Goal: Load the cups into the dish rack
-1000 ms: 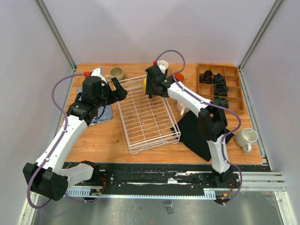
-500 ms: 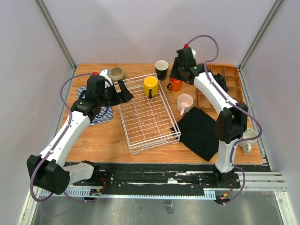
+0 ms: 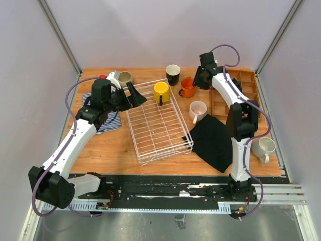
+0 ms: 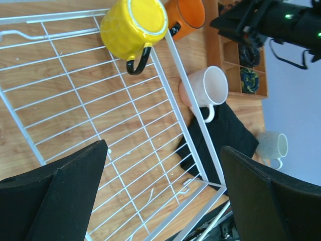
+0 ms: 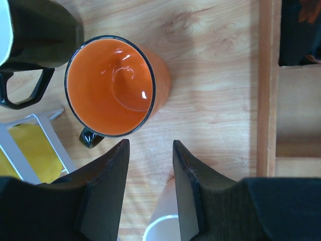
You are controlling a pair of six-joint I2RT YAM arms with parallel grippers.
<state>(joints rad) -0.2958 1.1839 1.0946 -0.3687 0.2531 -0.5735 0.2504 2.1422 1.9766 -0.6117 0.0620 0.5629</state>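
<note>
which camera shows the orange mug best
Right wrist: the orange mug sits large, its whole rim and inside showing. Top external shows it small beside the dish rack; left wrist cuts it off at the top edge.
</note>
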